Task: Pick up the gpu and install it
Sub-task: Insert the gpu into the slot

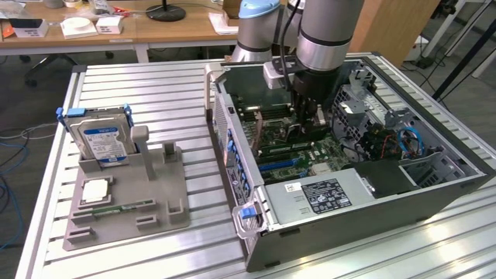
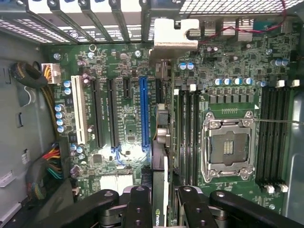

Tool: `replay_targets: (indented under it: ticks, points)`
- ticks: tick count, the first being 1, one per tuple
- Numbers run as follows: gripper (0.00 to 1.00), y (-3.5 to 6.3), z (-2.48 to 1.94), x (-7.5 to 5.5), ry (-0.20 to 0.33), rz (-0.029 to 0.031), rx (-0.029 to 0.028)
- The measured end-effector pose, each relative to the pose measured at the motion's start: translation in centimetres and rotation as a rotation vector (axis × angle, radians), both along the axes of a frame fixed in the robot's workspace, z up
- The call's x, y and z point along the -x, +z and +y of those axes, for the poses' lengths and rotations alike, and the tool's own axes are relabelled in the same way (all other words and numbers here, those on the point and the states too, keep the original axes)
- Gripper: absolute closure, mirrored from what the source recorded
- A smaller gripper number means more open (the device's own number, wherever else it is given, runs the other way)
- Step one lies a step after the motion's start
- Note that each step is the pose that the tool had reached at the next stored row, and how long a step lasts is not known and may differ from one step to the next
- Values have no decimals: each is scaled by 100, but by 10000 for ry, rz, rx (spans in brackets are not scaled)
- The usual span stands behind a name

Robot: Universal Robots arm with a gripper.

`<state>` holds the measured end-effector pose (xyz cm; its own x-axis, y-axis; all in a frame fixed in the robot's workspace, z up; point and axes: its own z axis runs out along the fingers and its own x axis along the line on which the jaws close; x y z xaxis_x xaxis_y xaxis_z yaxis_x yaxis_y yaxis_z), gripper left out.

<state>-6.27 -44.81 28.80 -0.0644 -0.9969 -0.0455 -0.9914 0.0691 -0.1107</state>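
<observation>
The gripper (image 2: 161, 202) hung inside the open computer case (image 1: 434, 174), its jaws closed partway on the gpu (image 2: 162, 142), held edge-on above the motherboard (image 2: 228, 71) beside the blue slot (image 2: 144, 114). The card's silvery bracket (image 2: 173, 33) reached the case's rear wall.

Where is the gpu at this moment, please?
The gpu is held edge-on in the gripper inside the open computer case, above the motherboard, just beside the blue slot, with its metal bracket toward the case's slotted wall.
</observation>
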Motion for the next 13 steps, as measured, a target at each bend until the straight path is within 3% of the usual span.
replay_targets:
  ticks: [6, 13]
  points:
    - [74, -51, -83, 10, -1, 0, 0]
    - [74, -164, -108, 125, 1, 0, 0]
